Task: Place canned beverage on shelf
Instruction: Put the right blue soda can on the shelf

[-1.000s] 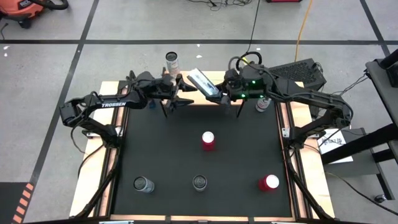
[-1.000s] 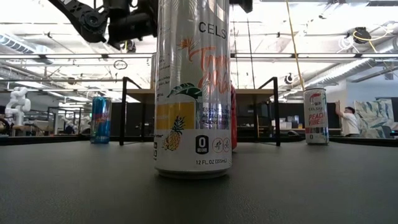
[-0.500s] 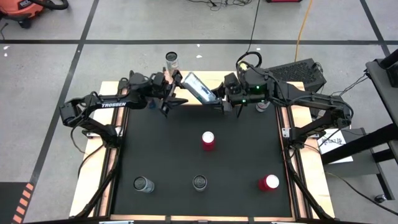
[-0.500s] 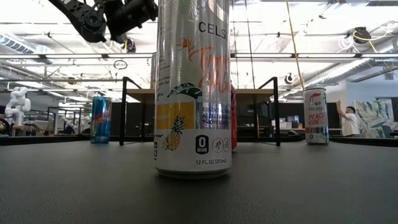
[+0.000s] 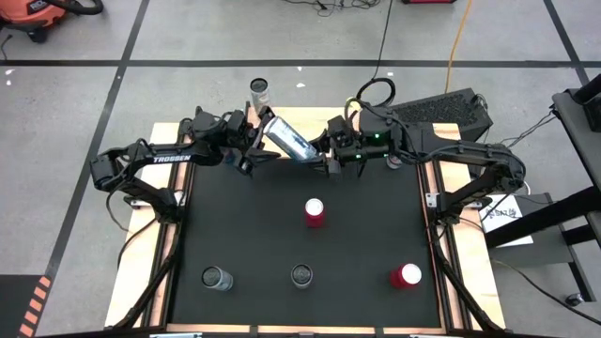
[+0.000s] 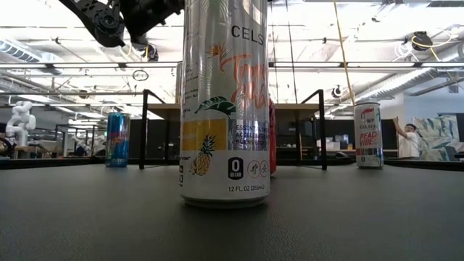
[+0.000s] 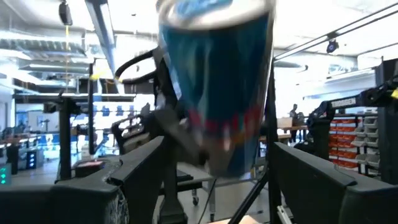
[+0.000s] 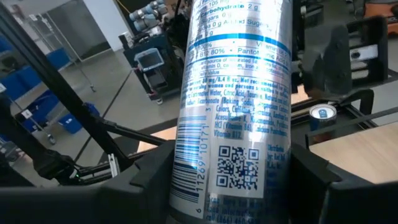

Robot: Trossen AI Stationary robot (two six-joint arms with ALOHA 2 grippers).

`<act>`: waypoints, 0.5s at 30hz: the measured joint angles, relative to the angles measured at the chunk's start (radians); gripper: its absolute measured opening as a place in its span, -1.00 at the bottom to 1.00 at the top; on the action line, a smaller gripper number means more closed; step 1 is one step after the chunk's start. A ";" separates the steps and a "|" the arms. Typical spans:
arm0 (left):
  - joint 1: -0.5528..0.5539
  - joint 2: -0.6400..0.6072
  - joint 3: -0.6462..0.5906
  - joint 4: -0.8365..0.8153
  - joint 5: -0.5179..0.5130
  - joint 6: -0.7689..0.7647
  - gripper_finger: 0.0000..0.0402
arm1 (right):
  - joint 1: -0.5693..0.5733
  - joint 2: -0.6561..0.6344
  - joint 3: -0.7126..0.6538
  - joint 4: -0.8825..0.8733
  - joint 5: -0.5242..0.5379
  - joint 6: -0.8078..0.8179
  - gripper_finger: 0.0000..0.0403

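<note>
Tilted can now nearer left gripper.

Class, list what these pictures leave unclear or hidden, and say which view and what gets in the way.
- Low view: the tall can up front hides most of the red can and the shelf middle.
- High view: arms cover much of the shelf.
- Left wrist view: the blue can is blurred, print unreadable.
- Right wrist view: the silver can is cut off by the edges.
</note>
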 joint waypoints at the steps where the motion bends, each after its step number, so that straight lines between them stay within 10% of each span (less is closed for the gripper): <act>1: -0.002 0.000 0.005 0.000 0.000 -0.001 0.47 | 0.000 0.003 0.000 0.002 0.000 -0.003 0.03; 15: -0.001 0.000 0.013 -0.003 0.038 -0.021 0.47 | 0.004 -0.003 0.000 0.036 -0.001 -0.005 0.03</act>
